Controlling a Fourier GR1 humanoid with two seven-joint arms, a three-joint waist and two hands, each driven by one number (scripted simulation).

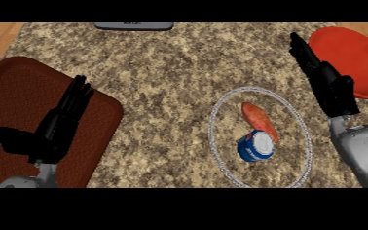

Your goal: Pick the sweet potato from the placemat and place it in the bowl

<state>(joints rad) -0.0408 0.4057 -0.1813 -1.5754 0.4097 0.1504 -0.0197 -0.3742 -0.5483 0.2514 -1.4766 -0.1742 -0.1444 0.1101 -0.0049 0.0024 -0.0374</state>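
Orange sweet potato (260, 121); blue-white can (256, 148); maroon tray (28, 97); counter (165, 68) speckled tan-brown.

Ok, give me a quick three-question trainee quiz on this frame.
1. True or false: the sweet potato lies on the placemat.
2. What shares the clear placemat with it? A) a fork B) a blue-and-white can C) a lemon
3. Fill in: the left hand and the right hand each hold ____.
Key: 1 true; 2 B; 3 nothing.
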